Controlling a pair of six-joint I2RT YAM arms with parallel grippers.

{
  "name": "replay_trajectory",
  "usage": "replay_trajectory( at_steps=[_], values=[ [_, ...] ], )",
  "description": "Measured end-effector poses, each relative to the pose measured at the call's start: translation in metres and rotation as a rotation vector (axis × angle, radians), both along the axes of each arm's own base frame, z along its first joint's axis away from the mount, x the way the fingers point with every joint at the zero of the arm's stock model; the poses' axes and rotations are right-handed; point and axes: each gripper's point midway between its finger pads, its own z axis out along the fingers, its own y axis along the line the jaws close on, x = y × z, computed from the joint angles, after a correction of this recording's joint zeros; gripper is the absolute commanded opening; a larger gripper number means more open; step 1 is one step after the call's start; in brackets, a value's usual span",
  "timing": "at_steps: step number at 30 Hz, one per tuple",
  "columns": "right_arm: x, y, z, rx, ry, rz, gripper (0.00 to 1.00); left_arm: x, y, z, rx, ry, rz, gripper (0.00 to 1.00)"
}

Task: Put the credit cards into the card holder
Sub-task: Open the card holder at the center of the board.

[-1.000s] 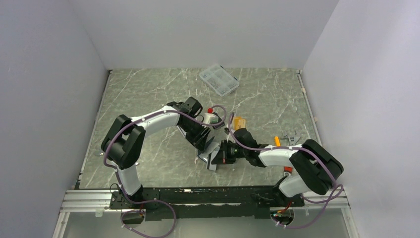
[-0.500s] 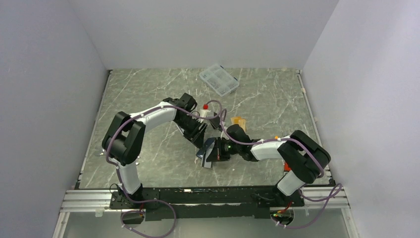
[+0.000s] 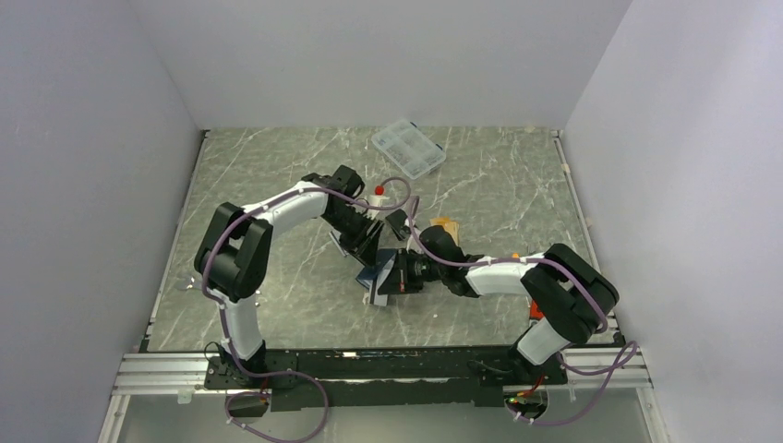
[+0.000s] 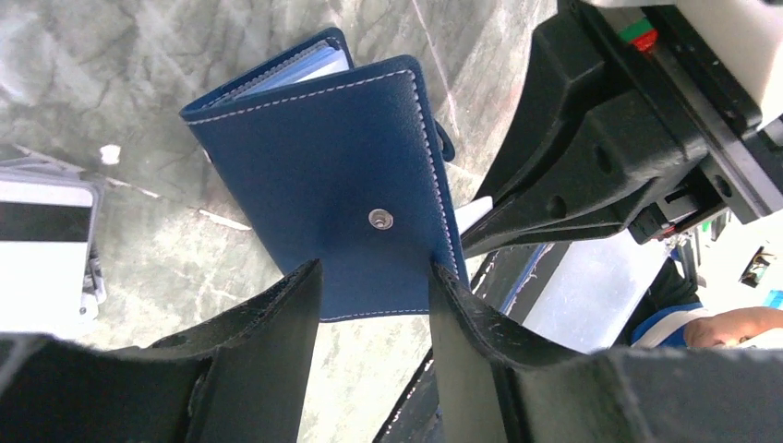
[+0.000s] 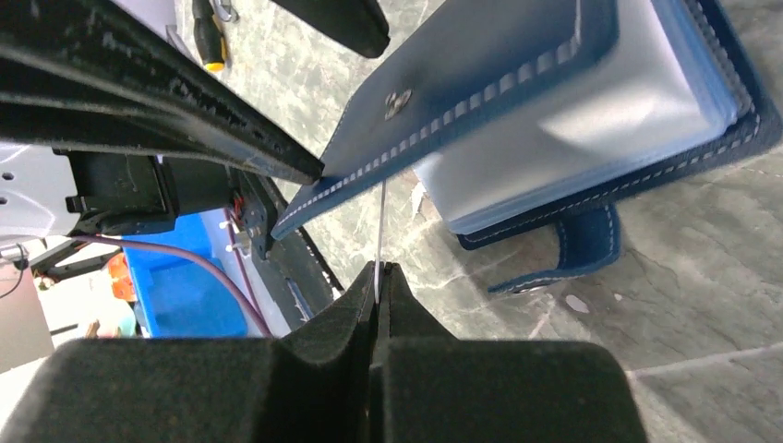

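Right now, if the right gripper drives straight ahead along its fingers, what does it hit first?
Probably the card holder: the right gripper, pinching a thin card edge-on, points at the lifted cover's stitched edge. The card would touch first; depth unclear.

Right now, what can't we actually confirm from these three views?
- Card in right gripper: right wrist shows it edge-on only, so any fine print is unreadable.
- Card holder slots: left wrist sees the outer cover; the cover hides whether the card tip is in.
- Left gripper: fingers flank the cover edge, contact unclear.
- Top external: arms cover the card holder and gripper tips.
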Motion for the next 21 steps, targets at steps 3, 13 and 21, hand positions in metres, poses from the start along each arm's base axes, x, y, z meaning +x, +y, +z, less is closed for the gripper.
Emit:
replay_trajectory(
  at_steps=[3, 13, 21],
  values=[
    [-0.001, 0.003, 0.003, 0.006, -0.006, 0.007, 0.0, 0.001, 0.003, 0.002, -0.008, 0.015, 0.014, 0.53],
    [0.002, 0.011, 0.01, 0.021, -0.022, 0.017, 0.0, -0.001, 0.004, 0.004, -0.021, 0.032, 0.01, 0.64],
    [0.003, 0.015, 0.011, 0.023, -0.024, 0.024, 0.0, -0.004, 0.007, -0.001, -0.008, 0.036, 0.011, 0.61]
  ],
)
